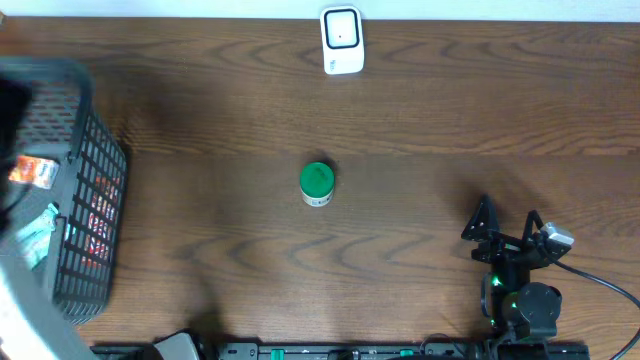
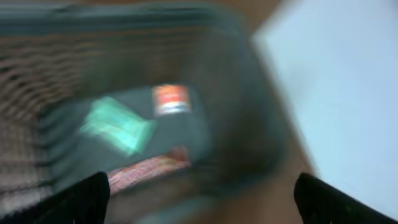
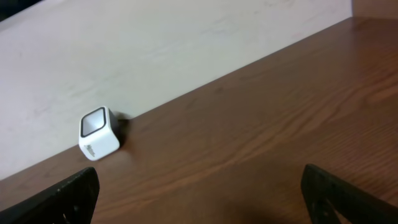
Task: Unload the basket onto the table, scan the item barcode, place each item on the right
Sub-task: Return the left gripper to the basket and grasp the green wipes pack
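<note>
So in your overhead view the small jar with the green lid sits upright at about the centre of the frame, on the brown wooden table, and nothing is touching it. The white scanner is at the top centre, by the far edge of the table and well apart from the jar. Your right wrist view catches it at centre left, where the wood meets a pale surface.

Your right claw is in the lower right of the overhead frame. Its fingers are spread apart with nothing between them, and it's well away from the jar. The right wrist view agrees: a dark fingertip in each bottom corner and only bare table in the gap.

The dark mesh basket takes up the left edge of the overhead frame. The left wrist view is badly blurred, but you can make out your left claw above that basket, fingertips far apart in the two bottom corners and holding nothing. Down in the basket there's a green packet, a reddish packet and an orange-labelled thing, all too smeared to say more
</note>
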Controlling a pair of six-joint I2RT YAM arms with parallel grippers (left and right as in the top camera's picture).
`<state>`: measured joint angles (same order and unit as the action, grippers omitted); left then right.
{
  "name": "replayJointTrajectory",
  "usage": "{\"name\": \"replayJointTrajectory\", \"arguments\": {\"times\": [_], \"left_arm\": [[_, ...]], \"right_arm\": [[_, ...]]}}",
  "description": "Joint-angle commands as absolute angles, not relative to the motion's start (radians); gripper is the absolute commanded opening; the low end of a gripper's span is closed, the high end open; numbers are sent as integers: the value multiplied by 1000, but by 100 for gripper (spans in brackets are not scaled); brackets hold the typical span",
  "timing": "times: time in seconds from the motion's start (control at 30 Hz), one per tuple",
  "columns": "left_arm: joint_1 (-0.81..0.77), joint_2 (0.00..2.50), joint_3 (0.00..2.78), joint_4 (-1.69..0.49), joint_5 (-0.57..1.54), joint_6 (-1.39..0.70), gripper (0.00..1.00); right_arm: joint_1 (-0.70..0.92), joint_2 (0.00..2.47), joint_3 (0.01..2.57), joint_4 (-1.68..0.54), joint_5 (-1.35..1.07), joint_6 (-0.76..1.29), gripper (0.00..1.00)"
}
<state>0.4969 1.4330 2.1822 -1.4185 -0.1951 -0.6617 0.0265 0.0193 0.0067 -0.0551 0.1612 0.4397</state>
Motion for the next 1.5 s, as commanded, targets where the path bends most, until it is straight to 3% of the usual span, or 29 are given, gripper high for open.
{"name": "replayJointTrajectory", "arguments": {"times": [0.0,0.1,0.27,0.67,1.17,1.2,1.27,1.43,1.47], "left_arm": [[793,1538,2127,-1520,13,-664,95],[915,1608,2073,-1566,27,-674,95],[947,1667,1922,-1504,27,-674,95],[934,1666,1287,-954,27,-674,95],[934,1667,1039,-507,15,-674,96],[934,1668,1031,-491,14,-674,94],[934,1673,1021,-476,15,-674,71],[934,1704,1020,-473,15,-674,31],[934,1706,1020,-473,15,-674,19]], "right_arm": [[28,18,6,-58,164,437,99],[28,18,6,-58,164,437,99],[28,18,6,-58,164,437,99],[28,18,6,-58,163,437,99],[28,18,6,-58,163,437,99],[28,18,6,-57,163,437,99],[28,18,6,-58,163,437,99],[28,18,6,-57,164,437,99],[28,18,6,-57,164,437,99]]}}
